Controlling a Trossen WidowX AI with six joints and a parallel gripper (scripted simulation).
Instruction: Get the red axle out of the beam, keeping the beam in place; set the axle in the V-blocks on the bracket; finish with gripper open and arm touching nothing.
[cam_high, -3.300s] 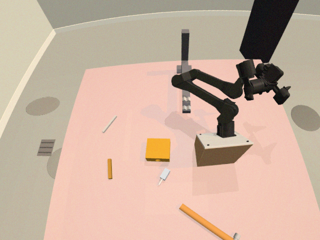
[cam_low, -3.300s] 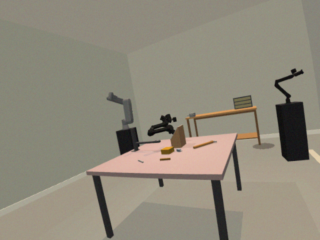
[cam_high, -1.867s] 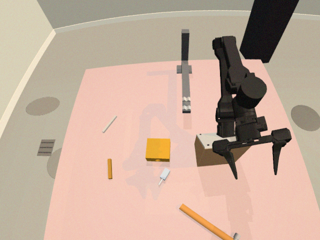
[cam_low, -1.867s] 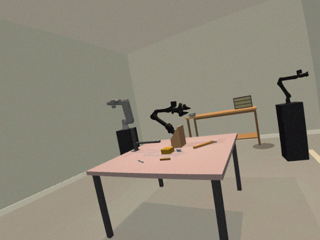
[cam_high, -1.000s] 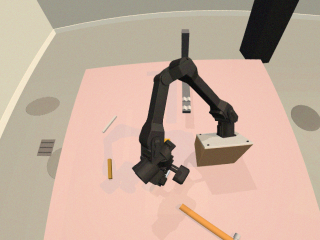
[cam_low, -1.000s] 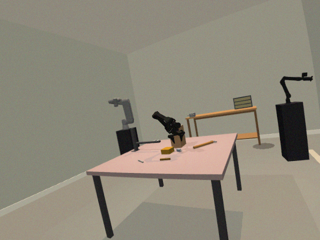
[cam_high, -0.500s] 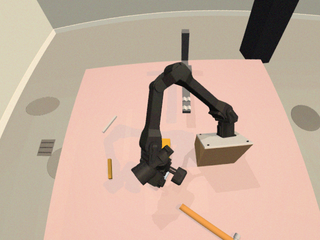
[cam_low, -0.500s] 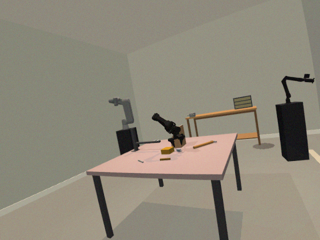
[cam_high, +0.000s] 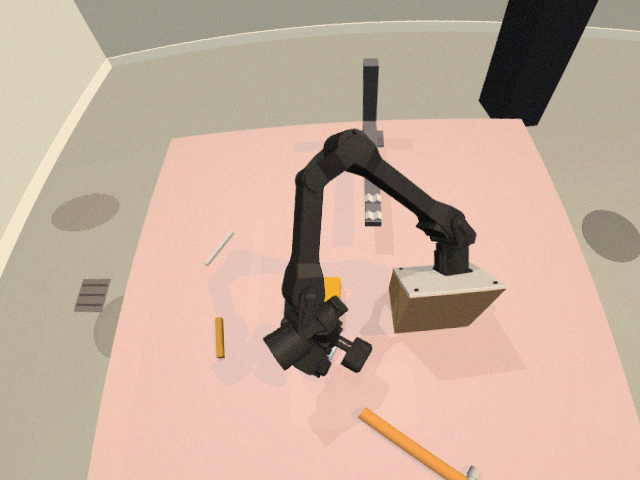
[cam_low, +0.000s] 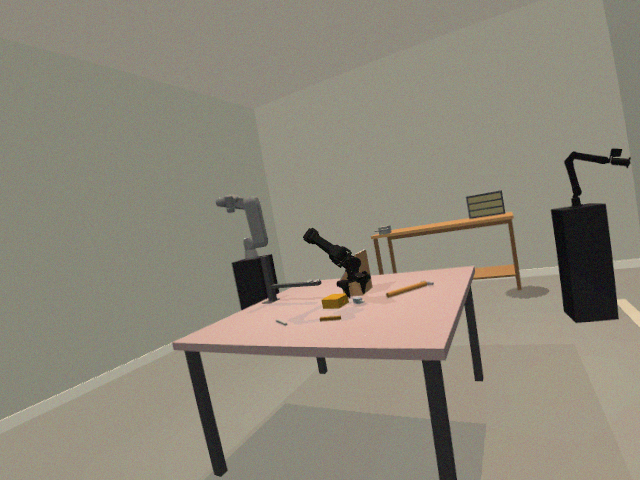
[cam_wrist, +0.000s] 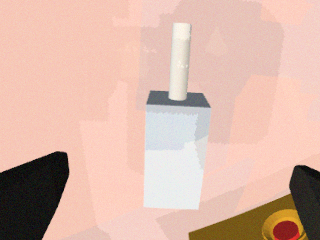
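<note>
The orange-yellow beam (cam_high: 332, 287) (cam_low: 334, 301) (cam_wrist: 240, 227) lies on the table, partly hidden by the arm. The red axle (cam_wrist: 286, 230) shows only as an end face, inside a round hole in the beam's side. A pale blue block with a white pin (cam_high: 332, 353) (cam_low: 357, 300) (cam_wrist: 175, 175) lies beside the beam. My gripper (cam_high: 338, 357) (cam_low: 355, 289) (cam_wrist: 182, 171) is open and empty above this block, its fingers wide to either side in the wrist view. The dark bracket (cam_high: 370, 95) (cam_low: 297, 285) carries two white V-blocks (cam_high: 373, 197) (cam_high: 373, 215), both empty.
The arm's base stands on a box (cam_high: 434, 314). An orange-handled hammer (cam_high: 408, 441) (cam_low: 406, 289) lies on the table (cam_high: 165, 413) (cam_low: 361, 335). A white rod (cam_high: 219, 248) (cam_low: 281, 322) and a brownish-orange bar (cam_high: 219, 337) (cam_low: 330, 318) lie on the beam's other side.
</note>
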